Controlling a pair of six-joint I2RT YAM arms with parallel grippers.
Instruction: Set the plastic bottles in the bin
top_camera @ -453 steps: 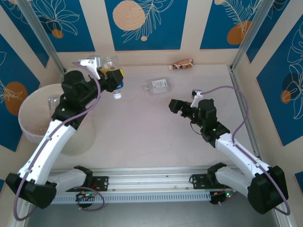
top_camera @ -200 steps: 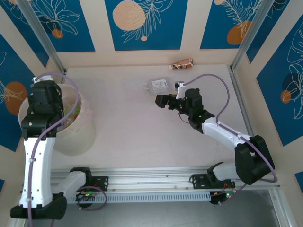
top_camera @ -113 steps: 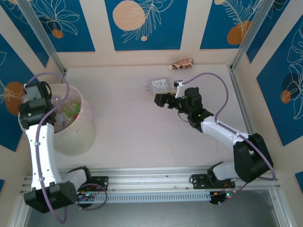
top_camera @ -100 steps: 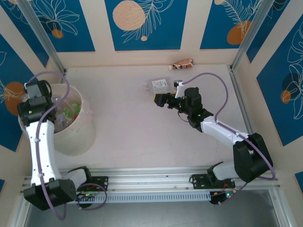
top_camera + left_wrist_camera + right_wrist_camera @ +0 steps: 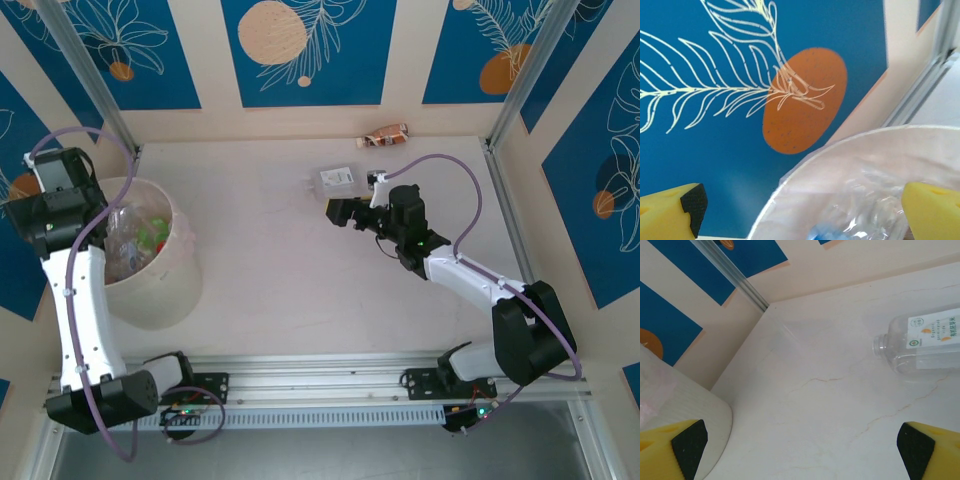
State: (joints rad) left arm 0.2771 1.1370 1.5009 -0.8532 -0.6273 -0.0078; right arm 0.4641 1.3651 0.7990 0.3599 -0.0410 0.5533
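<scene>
The bin (image 5: 160, 285) stands at the left and holds several plastic bottles (image 5: 137, 237), clear with green and red bits. My left gripper (image 5: 40, 212) hangs open over the bin's left rim with nothing between its yellow fingers (image 5: 670, 210); below them lie the bin's rim (image 5: 790, 172) and a crumpled clear bottle (image 5: 875, 197). A clear bottle with a white label (image 5: 335, 182) lies on the table at the back middle. My right gripper (image 5: 336, 211) is open just in front of it, apart from it. From the right wrist that bottle (image 5: 920, 342) lies uncapped at the upper right.
A flattened bottle with a red-orange label (image 5: 385, 135) lies against the back wall. Metal frame posts stand at the back corners (image 5: 110, 120). The bin's side (image 5: 670, 405) shows at the left of the right wrist view.
My left gripper has opened above the bin and swung toward the left wall; the bottle it carried is no longer in it. The right gripper has moved closer to the clear bottle.
</scene>
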